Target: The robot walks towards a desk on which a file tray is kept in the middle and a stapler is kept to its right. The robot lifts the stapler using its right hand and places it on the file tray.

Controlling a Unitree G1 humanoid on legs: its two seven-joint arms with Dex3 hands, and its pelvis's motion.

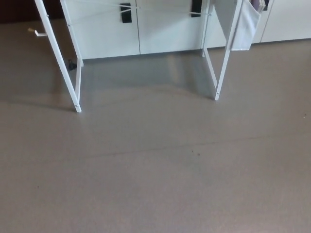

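Grey floor (160, 184) fills your near view; neither hand shows, so you cannot tell how they stand. Farther off rise the surface's white legs (77, 97), with white cabinets (165, 29) behind. You cannot see the stapler or the file tray from this angle.

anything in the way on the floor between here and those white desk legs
Nothing visible does. The grey floor runs unobstructed to the white desk legs, with only cabinets behind them. Neither hand, the stapler nor the file tray is in view.
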